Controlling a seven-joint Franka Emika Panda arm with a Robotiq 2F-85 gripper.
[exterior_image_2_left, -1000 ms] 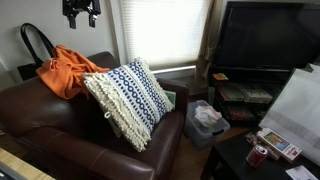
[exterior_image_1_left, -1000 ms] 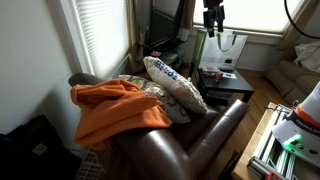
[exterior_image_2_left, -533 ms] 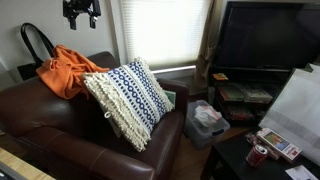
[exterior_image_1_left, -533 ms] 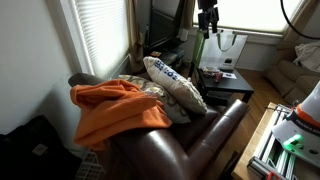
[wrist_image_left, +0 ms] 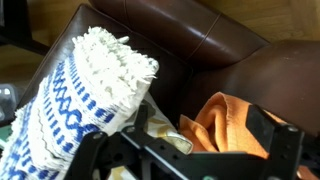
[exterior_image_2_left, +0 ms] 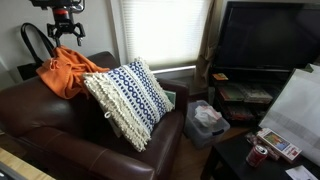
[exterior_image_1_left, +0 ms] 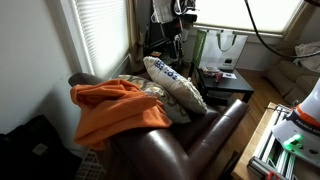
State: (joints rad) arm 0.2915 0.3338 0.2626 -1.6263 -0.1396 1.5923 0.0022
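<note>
Orange blanket drapes the leather armchair, ungrasped; the gripper hovers above the armchair's back, fingers spread, empty.

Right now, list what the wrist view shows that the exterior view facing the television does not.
Only the wrist view: a second patterned pillow tucked between the blue-patterned pillow and the orange blanket, seen from above between the fingers of the open gripper. Only the exterior view: the television, a black bag handle, window blinds and a red can. Both: the blue-patterned pillow, the blanket, the brown leather couch and the gripper.
</note>
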